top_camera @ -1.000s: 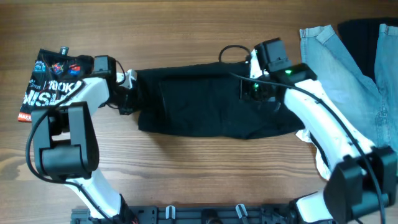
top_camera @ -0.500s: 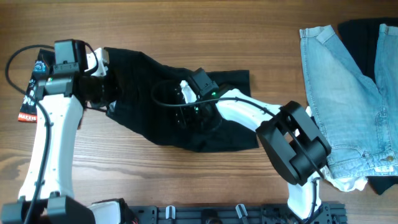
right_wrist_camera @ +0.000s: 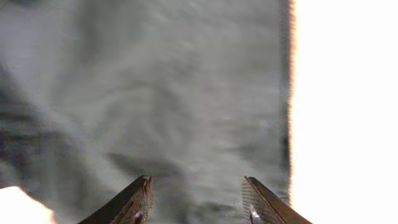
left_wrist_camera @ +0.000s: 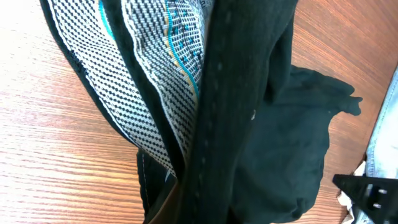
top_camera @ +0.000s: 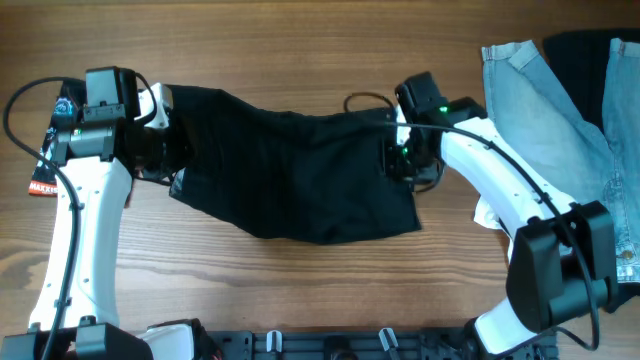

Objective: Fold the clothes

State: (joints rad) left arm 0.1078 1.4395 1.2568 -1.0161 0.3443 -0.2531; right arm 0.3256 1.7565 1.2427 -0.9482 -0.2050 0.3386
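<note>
Left fingers [top_camera: 172,150] pinch the shorts [top_camera: 300,175]; right fingers [top_camera: 405,160], spread above them, should close squarely on the right hem.

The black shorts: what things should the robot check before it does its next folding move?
1. Grip of the left tool on the black shorts: ok, the waistband runs right up to its camera.
2. Grip of the right tool on them: not ok, its fingers stand apart above the cloth.
3. Shorts lying flat: not ok, they are crumpled and the speckled lining shows at the left end.
4. Is the denim out of the way: ok, it lies apart on the right.
5. Is the printed T-shirt free of the shorts: cannot tell, the left arm covers most of it.
</note>
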